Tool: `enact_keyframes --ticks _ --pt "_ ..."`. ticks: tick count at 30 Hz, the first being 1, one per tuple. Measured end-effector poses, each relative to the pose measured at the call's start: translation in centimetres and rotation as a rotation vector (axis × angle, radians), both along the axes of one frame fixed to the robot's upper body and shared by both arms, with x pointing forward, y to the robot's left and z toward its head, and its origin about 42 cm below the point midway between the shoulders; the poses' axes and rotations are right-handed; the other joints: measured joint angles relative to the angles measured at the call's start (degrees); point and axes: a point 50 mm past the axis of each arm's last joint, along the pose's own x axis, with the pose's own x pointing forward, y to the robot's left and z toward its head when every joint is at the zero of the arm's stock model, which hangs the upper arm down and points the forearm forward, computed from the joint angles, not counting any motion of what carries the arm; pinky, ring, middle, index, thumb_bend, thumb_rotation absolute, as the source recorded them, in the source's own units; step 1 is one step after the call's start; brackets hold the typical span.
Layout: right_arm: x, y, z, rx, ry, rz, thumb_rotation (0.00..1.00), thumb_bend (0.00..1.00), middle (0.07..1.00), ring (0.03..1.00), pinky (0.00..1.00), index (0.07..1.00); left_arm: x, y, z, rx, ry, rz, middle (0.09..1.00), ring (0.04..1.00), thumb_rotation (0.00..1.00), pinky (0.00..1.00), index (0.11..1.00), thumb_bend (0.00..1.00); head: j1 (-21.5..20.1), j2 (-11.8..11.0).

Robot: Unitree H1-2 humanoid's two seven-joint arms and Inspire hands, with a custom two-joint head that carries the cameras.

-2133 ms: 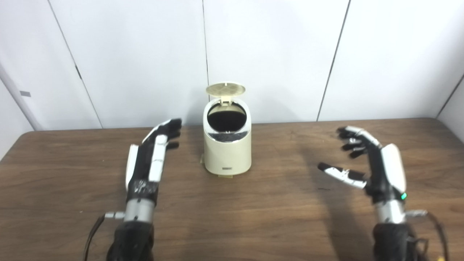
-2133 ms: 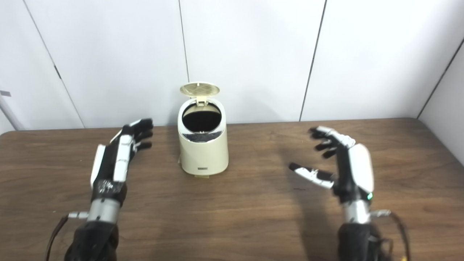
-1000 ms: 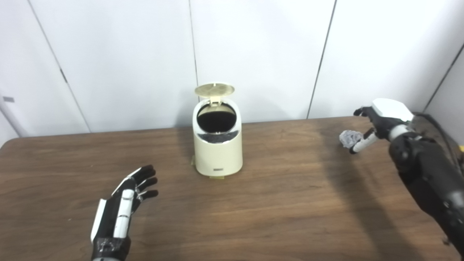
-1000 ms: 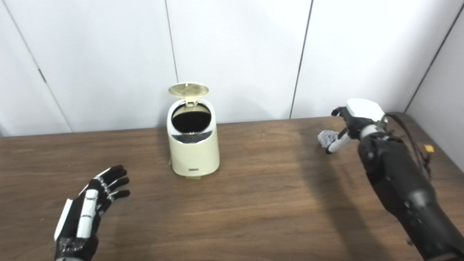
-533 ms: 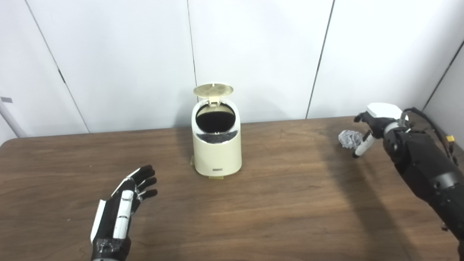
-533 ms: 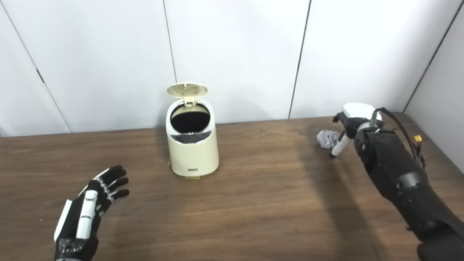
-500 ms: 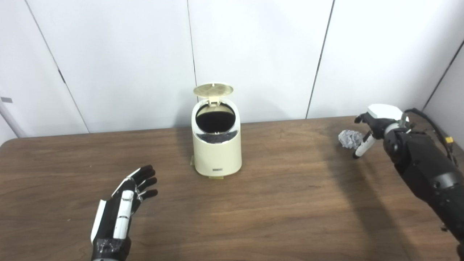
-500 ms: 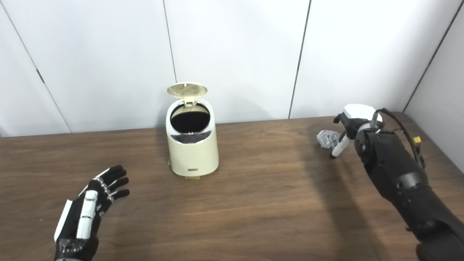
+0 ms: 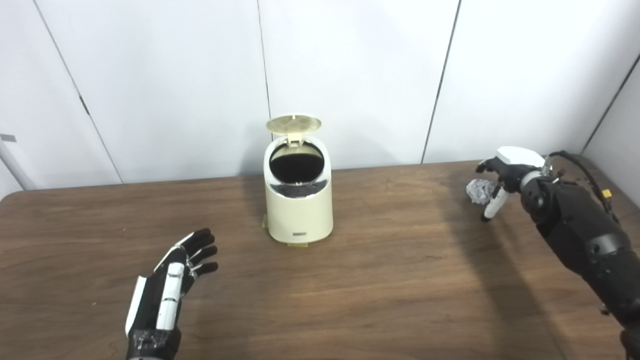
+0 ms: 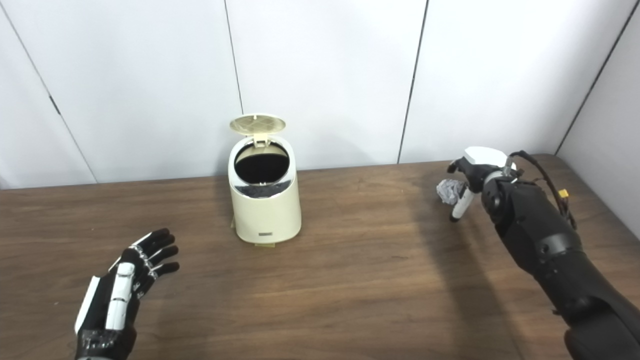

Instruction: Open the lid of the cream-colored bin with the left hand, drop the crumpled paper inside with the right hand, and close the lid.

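The cream-coloured cylindrical plastic bin (image 9: 298, 200) stands at the far middle of the brown wood-grain surface (image 9: 380, 280), its round hinged lid (image 9: 293, 124) raised upright behind a dark, unobstructed mouth. The lid-opening step is judged complete.

The crumpled ball of grey-white paper (image 9: 478, 191) lies well to the right of the bin, near the far edge of the surface. The right hand (image 9: 501, 172) sits directly at it, fingers (image 9: 491, 208) reaching over the ball's far right side and thumb at its near right; whether they are clamped on it or merely cupping it cannot be told from either view, and the paper appears to rest on the surface.

The left hand (image 10: 122, 280) hovers well to the near left of the bin, fingers apart, holding nothing.

Step in hand, by judgement: securing the paper. To do it well, the fingers should close from opposite sides with the thumb underneath before any lift, since a light ball can roll away from a partial grip. Lift straight up, then travel left high enough to clear the bin's rim and the raised lid
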Motion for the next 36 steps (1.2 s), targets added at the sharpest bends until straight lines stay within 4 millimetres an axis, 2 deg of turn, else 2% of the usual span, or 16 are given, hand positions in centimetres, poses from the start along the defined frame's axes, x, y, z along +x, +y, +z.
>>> enact_keyframes --ticks 6,15,20,27,31,36 --pt "0.0 0.2 0.0 0.016 0.002 0.01 0.08 0.87 0.882 0.792 0.63 0.843 0.0 0.0 0.0 0.001 0.0 0.002 0.818 0.803 0.89 0.73 0.829 0.47 0.0 0.09" --pt "0.0 0.9 0.0 0.05 0.005 0.078 0.04 0.85 0.843 0.757 0.61 0.797 0.0 -0.2 0.0 -0.001 0.001 -0.004 0.815 0.796 0.88 0.73 0.829 0.47 0.18 0.18" --pt "0.3 1.3 0.0 0.036 0.038 0.09 0.05 0.84 0.858 0.795 0.65 0.796 0.0 -0.2 0.0 0.001 0.001 -0.004 0.813 0.793 0.89 0.71 0.823 0.47 0.18 0.26" --pt "0.6 1.6 0.2 0.022 0.067 0.101 0.03 0.84 0.844 0.8 0.66 0.759 0.0 -0.2 0.0 0.002 0.001 -0.003 0.812 0.792 0.88 0.71 0.82 0.49 0.26 0.44" --pt "0.9 1.4 0.0 -0.012 0.094 0.095 0.03 0.84 0.832 0.781 0.64 0.759 0.0 -0.2 0.0 0.002 0.0 -0.003 0.817 0.797 0.9 0.71 0.824 0.47 0.18 0.53" --pt "1.5 1.9 0.3 -0.099 0.117 0.112 0.08 0.84 0.814 0.726 0.59 0.76 0.0 -0.2 0.0 0.002 -0.001 -0.003 0.817 0.8 0.89 0.72 0.825 0.47 0.0 0.7"
